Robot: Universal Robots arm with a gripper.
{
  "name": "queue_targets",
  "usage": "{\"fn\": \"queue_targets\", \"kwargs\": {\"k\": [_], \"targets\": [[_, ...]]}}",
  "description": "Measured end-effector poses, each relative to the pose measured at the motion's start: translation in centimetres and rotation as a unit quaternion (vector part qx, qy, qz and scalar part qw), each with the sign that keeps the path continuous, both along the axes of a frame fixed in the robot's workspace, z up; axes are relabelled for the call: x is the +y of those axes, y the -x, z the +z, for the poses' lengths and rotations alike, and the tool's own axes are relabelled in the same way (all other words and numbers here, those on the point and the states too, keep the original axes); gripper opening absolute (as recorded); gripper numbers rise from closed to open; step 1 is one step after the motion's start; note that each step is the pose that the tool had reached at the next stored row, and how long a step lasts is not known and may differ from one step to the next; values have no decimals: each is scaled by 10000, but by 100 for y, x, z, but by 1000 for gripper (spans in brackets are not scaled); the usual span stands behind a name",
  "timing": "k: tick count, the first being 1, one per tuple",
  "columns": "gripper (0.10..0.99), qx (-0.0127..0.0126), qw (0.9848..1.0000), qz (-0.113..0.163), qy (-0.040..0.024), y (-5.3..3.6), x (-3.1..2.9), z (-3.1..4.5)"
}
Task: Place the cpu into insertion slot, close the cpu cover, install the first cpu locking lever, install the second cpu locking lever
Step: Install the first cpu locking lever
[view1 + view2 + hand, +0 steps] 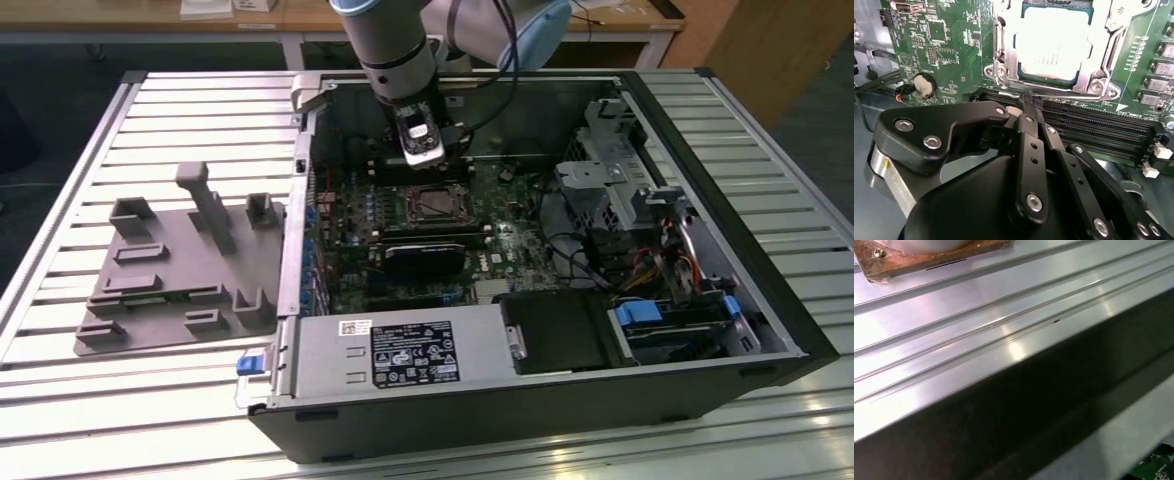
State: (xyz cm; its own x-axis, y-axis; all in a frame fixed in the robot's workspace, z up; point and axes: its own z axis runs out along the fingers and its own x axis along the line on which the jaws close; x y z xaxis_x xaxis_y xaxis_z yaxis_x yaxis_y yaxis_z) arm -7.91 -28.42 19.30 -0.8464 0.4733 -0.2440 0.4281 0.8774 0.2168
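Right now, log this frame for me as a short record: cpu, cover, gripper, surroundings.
cpu: flat square chip with silver-grey metal top, seated in the square metal-rimmed socket
cover: thin silver-grey metal frame plate, lying down around the chip
gripper: black gripper, fingers shut, over the long black memory slots beside the socket
surroundings: grey moulded fixture on the slatted metal table, exterior view's left

A ribbed metal table [80, 420] stands before wooden desks [107, 20] on a dark floor [54, 95].

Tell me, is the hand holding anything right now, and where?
Nothing is held: the hand is shut empty beside the cpu cover, the cpu seated under it.
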Motion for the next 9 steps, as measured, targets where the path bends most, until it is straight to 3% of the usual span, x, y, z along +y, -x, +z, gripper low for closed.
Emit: {"fn": "queue_targets", "kwargs": {"k": [9], "targets": [[102,0,10000,-13,6,-2,8,-22]]}}
